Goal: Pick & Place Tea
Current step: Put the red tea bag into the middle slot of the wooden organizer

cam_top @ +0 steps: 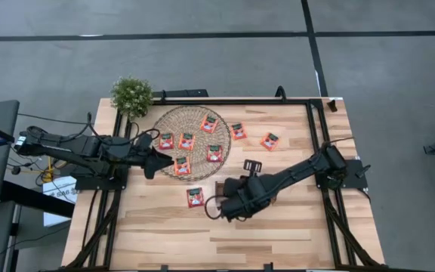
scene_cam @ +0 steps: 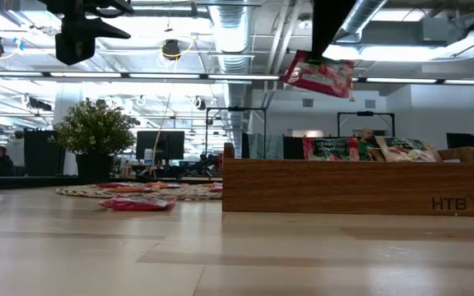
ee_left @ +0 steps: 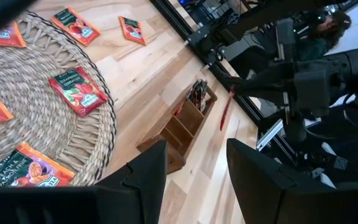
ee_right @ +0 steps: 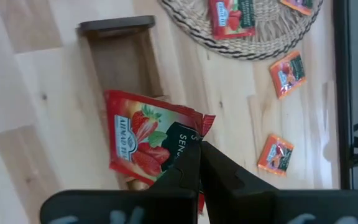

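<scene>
While the left end effector [cam_top: 159, 162] hovers open over the round woven mat [cam_top: 174, 121], the right end effector [ee_right: 197, 163], clamped on a red square tea sachet [ee_right: 143, 143], hangs above the brown wooden tray [ee_right: 120, 46], seemingly for release.

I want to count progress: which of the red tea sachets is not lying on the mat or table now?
The red sachet pinched by the right gripper, hanging in the air above the wooden tray; also those standing in the tray.

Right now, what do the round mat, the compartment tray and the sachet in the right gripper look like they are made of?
Round mat: woven natural fibre, maybe straw or seagrass; coiled tan strands with a braided, dark-edged rim, matte.
Tray: wood, brown and smooth, with visible grain and a stamped mark.
Sachet pinched in the right gripper: glossy printed wrapper, probably foil or coated paper; it crinkles at the held corner.
</scene>
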Motion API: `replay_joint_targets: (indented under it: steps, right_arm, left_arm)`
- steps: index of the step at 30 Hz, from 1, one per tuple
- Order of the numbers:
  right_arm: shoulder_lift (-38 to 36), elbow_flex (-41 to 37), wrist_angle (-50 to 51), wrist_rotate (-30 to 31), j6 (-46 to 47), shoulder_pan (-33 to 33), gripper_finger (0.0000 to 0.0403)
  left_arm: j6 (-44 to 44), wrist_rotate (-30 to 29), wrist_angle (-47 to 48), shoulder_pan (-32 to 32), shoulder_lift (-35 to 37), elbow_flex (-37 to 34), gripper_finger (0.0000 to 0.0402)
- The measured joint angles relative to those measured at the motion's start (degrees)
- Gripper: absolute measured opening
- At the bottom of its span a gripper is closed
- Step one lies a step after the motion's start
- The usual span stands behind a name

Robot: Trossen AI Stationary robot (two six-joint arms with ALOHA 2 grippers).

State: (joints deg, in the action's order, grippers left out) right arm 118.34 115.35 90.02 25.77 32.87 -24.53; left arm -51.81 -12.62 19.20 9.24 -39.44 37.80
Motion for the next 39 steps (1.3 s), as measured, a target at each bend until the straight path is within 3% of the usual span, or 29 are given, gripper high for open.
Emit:
replay_joint_targets:
  steps: [6,20,27,39]
  right_arm:
    - [0.0,-0.6,0.0,2.7,0.5,-1.4,0.0]
    - [0.1,-11.4,-0.3,6.2,-1.9,-0.8,0.0]
    - [0.1,-11.8,-4.9,7.4,-5.1,-0.5,0.0]
    - [3.2,-11.9,-4.5,7.5,-10.4,1.1,0.0]
  left_arm:
    - [0.0,0.8,0.0,0.0,0.0,0.0,0.0158]
    - [2.2,0.8,0.0,0.0,0.0,0.0,0.0158]
    - [3.0,0.8,0.0,0.0,0.0,0.0,0.0158]
    - [4.1,0.7,0.1,0.0,0.0,0.0,0.0158]
